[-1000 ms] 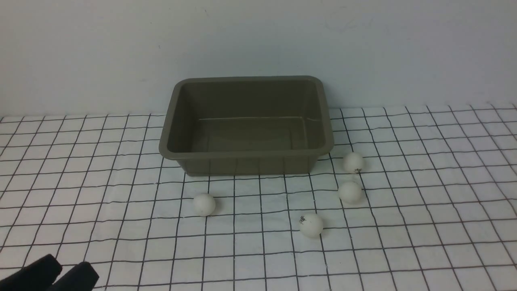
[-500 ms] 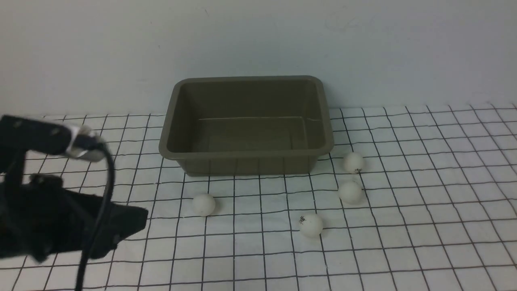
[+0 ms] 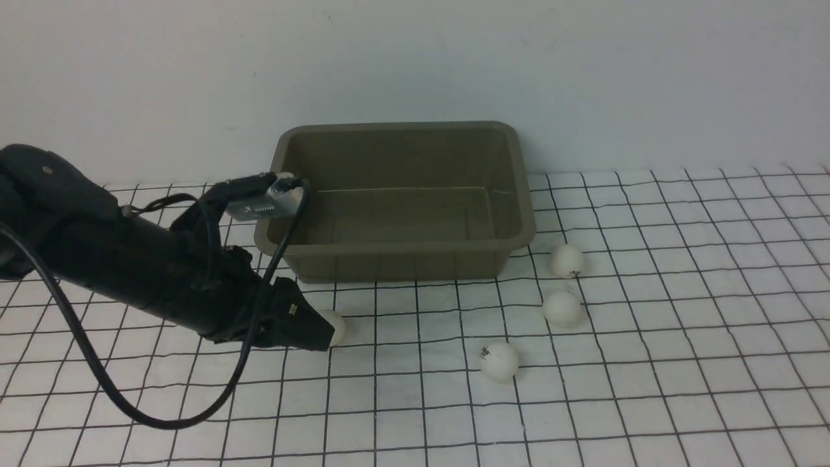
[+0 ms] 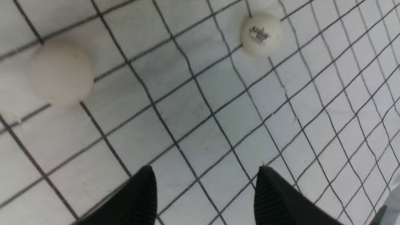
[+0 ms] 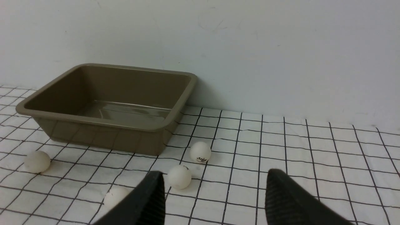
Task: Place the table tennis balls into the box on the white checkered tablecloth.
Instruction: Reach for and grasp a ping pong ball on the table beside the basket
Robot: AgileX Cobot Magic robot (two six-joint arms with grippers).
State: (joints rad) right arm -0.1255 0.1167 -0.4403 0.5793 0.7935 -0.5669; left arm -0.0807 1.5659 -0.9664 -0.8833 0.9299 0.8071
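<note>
Lining my left gripper (image 4: 205,168) up on the near-left ball (image 3: 334,327)
I'm holding its jaws partly apart, nothing between them; I should be centring over the ball, descending straight, then closing gently so it isn't rolling. The front view is showing the box (image 3: 415,263) at upper centre, three balls right of centre, but half-hiding my target; the left wrist view is showing bare cloth (image 4: 187,125) between the fingers.

Box (image 3: 395,256): olive-brown, rectangular, rounded corners, flared rim; upright, open, interior bare where visible. Cloth (image 3: 681,363): white, black grid, slightly wrinkled, under box and balls (image 3: 499,362). Balls: four, white (dark print on some), all on cloth, outside box
</note>
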